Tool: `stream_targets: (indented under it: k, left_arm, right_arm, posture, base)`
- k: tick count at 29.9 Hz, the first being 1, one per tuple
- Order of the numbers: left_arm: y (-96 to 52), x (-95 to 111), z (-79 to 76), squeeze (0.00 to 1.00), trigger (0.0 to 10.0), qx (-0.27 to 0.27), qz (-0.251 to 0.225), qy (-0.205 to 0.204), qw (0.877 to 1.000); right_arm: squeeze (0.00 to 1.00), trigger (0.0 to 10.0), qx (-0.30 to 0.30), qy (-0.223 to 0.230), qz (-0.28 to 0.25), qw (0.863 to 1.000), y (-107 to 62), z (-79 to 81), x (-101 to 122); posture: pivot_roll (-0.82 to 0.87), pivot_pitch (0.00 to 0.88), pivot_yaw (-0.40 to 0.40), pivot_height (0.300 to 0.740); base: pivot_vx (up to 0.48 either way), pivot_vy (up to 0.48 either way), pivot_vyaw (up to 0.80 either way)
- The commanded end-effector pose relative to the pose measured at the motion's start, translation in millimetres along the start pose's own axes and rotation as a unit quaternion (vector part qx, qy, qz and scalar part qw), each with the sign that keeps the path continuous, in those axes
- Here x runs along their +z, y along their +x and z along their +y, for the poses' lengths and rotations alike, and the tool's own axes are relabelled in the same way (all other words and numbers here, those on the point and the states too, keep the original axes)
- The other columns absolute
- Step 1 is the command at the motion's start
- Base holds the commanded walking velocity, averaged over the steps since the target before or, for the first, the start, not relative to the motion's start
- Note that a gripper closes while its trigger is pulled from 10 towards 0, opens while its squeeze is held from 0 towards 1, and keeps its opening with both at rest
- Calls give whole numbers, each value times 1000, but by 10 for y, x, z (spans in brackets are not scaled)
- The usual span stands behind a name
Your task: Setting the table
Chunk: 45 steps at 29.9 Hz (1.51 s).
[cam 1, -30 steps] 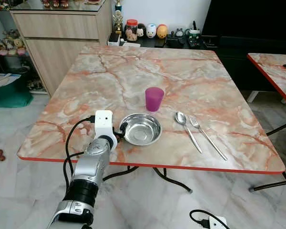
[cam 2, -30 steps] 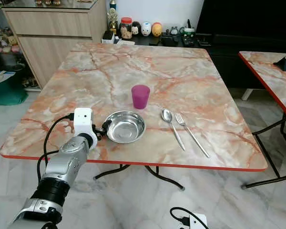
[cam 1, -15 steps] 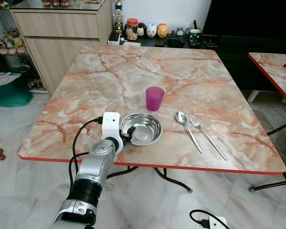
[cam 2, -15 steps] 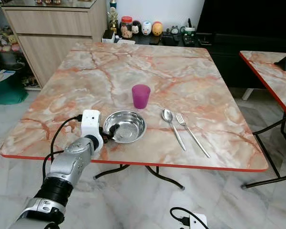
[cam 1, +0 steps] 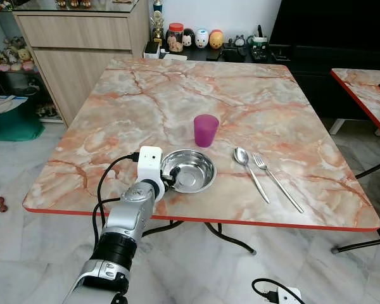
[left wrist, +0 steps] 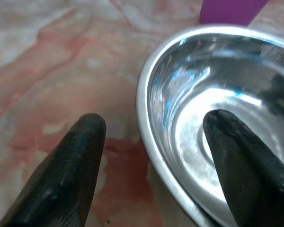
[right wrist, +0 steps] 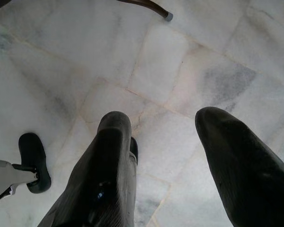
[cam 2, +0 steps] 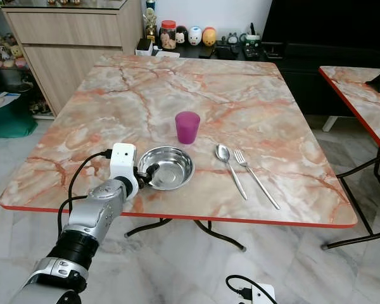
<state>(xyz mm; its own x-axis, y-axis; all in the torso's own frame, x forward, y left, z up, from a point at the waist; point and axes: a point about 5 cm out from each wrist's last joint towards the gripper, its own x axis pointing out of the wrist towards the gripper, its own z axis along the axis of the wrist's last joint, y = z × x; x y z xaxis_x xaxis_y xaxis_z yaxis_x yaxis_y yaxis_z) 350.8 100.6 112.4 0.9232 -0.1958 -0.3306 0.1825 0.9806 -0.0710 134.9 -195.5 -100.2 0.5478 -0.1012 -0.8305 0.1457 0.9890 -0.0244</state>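
Note:
A steel bowl sits on the marble table near its front edge. Behind it stands a purple cup. A spoon and a fork lie side by side to the right of the bowl. My left gripper is open at the bowl's left rim. In the left wrist view the bowl's rim runs between the fingers, one fingertip over the table and the other inside the bowl. My right gripper hangs open over the tiled floor.
A second marble table stands at the right. A wooden cabinet and a low shelf with jars and figurines are behind the table. The white part with a cable at the front right belongs to my right gripper, above the floor.
My left gripper has moved right from beside the bowl to its rim, and one finger now reaches inside the bowl. The bowl, cup, spoon and fork have stayed in place.

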Motion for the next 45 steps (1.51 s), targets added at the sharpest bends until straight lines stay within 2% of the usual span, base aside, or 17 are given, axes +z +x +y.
stream_targets:
  k: [1,3,4,5,40,45]
  left_arm:
    - [18,1,-28,0,10000,1,7,11,1000]
    - [18,-11,-35,0,10000,1,9,8,1000]
    - [15,-25,-54,0,9059,-4,12,0,1000]
    - [13,-29,-64,0,0,-5,12,0,1000]
    - [-22,-23,-54,0,0,-12,5,-6,1000]
    - [-50,-54,-27,0,0,-9,3,-22,1000]
  right_arm:
    - [0,10000,1,-1,6,1000,-2,-5,-18]
    - [0,10000,1,-1,6,1000,-2,-4,-18]
    - [0,10000,1,-1,6,1000,-3,-5,-20]
    - [0,10000,1,-1,7,1000,-3,-5,-22]
    - [0,10000,-1,-4,8,1000,-3,-22,-19]
    - [0,10000,-2,-4,8,1000,-4,-31,-21]
  posture:
    - [125,0,-51,731]
    - [125,0,-51,731]
    - [121,0,-49,731]
    - [121,0,-49,731]
    - [131,0,-61,731]
    - [129,0,-64,731]
  base:
    - [0,0,0]
    - [0,0,0]
    - [0,0,0]
    - [0,0,0]
    - [0,0,0]
    - [0,0,0]
